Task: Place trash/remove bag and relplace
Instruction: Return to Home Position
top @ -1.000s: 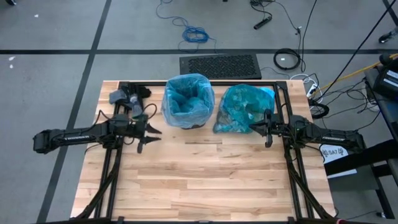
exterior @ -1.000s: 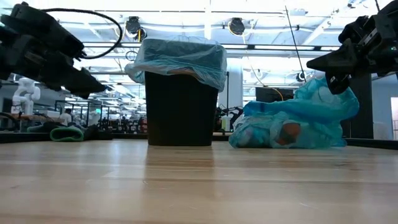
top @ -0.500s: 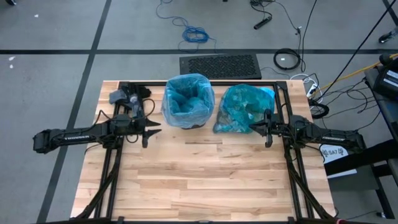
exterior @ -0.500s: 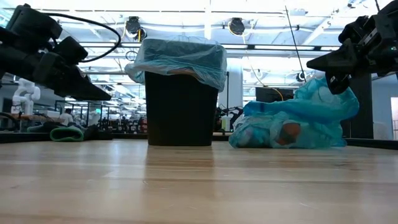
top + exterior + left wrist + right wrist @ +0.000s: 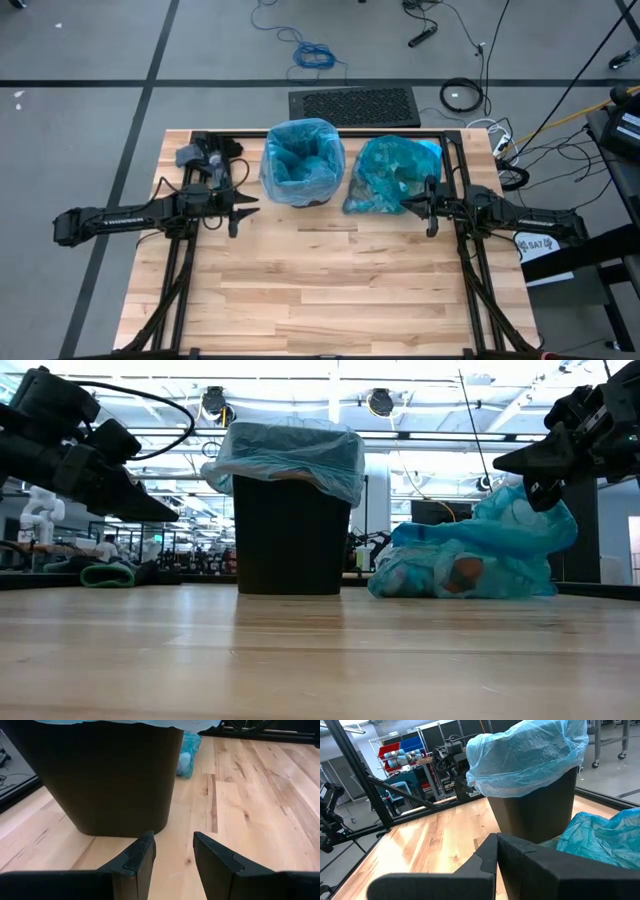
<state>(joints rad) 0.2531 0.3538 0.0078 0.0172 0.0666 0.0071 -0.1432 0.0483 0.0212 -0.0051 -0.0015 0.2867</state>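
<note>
The black square bin [image 5: 315,198] [image 5: 288,535] stands at the table's far middle, lined with a pale sky-blue bag [image 5: 302,160] [image 5: 530,755] folded over its rim. To its right the dark teal bag [image 5: 388,175] [image 5: 470,560] lies slumped on the wood, with trash scraps [image 5: 465,575] showing through it. My left gripper [image 5: 240,212] [image 5: 173,852] is open, level, just left of the bin and pointing past its near side. My right gripper [image 5: 412,206] [image 5: 496,842] is shut and hovers at the teal bag's near right side, above its peak [image 5: 520,505]. My right gripper stands level at the teal bag's raised top [image 5: 600,837], coming from the table's right. Nothing shows between its shut fingers. Whether a finger touches the plastic, I cannot tell.
Dark clutter [image 5: 200,156] sits at the table's far left corner. Black frame rails [image 5: 460,150] run along the far edge and down both sides. Bare wood [image 5: 330,290] stretches across the near half. A black mat [image 5: 354,106] and cables lie on the floor beyond.
My left gripper has turned about its wrist and shifted a little toward the table's far edge beside the bin, then kept still. The bin, both bags and my right gripper stand as before.
</note>
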